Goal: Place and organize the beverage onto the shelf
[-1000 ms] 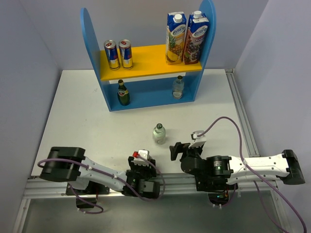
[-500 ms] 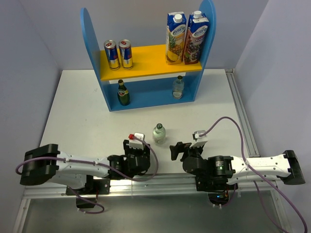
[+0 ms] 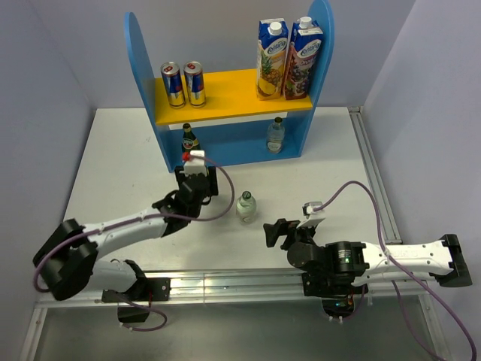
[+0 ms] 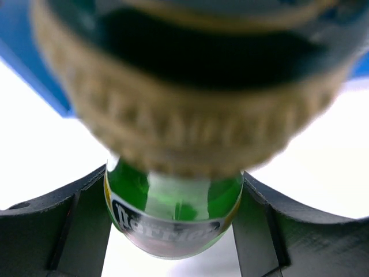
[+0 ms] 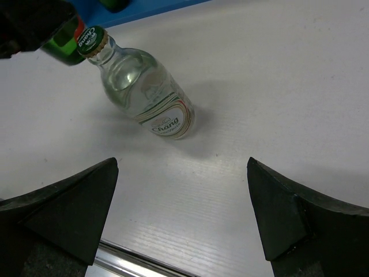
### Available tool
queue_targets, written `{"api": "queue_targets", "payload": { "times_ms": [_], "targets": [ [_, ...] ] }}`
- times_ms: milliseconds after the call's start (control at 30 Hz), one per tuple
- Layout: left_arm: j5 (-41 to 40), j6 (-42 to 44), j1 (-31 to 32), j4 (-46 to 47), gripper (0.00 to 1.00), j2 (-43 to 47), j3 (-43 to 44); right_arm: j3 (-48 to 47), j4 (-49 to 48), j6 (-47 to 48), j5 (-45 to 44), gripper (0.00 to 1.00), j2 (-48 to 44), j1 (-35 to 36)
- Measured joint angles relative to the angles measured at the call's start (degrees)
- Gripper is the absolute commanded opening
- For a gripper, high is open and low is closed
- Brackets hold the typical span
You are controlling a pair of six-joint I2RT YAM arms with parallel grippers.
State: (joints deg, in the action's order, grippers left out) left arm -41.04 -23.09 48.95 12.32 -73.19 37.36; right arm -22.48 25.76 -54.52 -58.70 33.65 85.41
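One green bottle (image 4: 173, 210) is clamped by its body between the fingers of the left gripper (image 3: 197, 180) and is held just in front of the shelf (image 3: 139, 60), at the left end of its lower level; it does not touch the table (image 3: 113, 165). A second green bottle (image 3: 189, 141) is stood on that lower level at the left, and a clear bottle (image 3: 276, 135) at the right. On the yellow upper board (image 3: 233, 90) two cans (image 3: 172, 84) are set side by side at the left and two juice cartons (image 3: 272, 60) at the right. A second clear bottle (image 3: 245, 207) is left upright on the table, well apart from the shelf, with the right gripper (image 5: 176, 219) near it, jaws spread wide and nothing between them. Eight drinks are counted: two cans, two juice cartons, two green bottles, two clear bottles. A second ago the left arm was folded at the near edge of the table; it is now stretched out to the shelf. The right arm and the bottle on the table are hardly changed.
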Motion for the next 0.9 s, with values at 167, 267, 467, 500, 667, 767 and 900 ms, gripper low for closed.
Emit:
{"api": "queue_targets", "payload": {
  "times_ms": [167, 267, 467, 500, 667, 767, 900],
  "targets": [
    [5.0, 2.5, -6.1, 3.2, 0.00, -10.4, 7.0, 0.0, 0.0, 0.0, -0.2, 1.00, -0.2, 0.2],
    [7.3, 3.2, -8.3, 4.6, 0.00, -16.5, 11.2, 0.0, 0.0, 0.0, -0.2, 1.00, -0.2, 0.3],
    [9.8, 4.5, -10.5, 6.9, 0.00, -26.0, 17.7, 0.0, 0.0, 0.0, -0.2, 1.00, -0.2, 0.3],
    [10.1, 4.8, -10.7, 7.3, 0.00, -27.2, 18.4, 0.0, 0.0, 0.0, -0.2, 1.00, -0.2, 0.3],
    [10.9, 5.7, -11.9, 9.2, 0.00, -31.8, 21.2, 0.1, 0.0, 0.1, -0.2, 1.00, -0.5, 0.4],
    [10.9, 6.1, -12.7, 10.6, 0.00, -34.1, 22.4, 0.1, 0.0, 0.2, -0.2, 1.00, -0.9, 0.5],
    [10.8, 6.0, -14.4, 12.2, 0.00, -37.0, 24.1, 0.3, -0.1, 0.2, -0.2, 1.00, -1.4, 0.6]
  ]
}}
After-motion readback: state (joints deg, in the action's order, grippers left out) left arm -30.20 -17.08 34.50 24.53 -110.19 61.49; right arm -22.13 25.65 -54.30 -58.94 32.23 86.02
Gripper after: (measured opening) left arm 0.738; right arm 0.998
